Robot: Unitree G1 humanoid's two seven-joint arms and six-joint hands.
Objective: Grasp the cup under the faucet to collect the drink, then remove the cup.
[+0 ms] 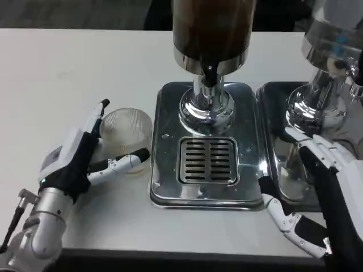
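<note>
A clear ribbed cup stands on the white table just left of the chrome drip tray. My left hand reaches it from the left with fingers apart: one finger lies along the cup's far left side and another runs under its near edge. I cannot tell whether they touch it. The black faucet hangs below the dark drink tank, over the slotted grate, and nothing stands under it. My right hand hovers open at the tray's right front corner.
A second dispenser on its own tray stands at the right, close behind my right hand. Bare white table spreads to the left and behind the cup. The table's front edge runs just below the tray.
</note>
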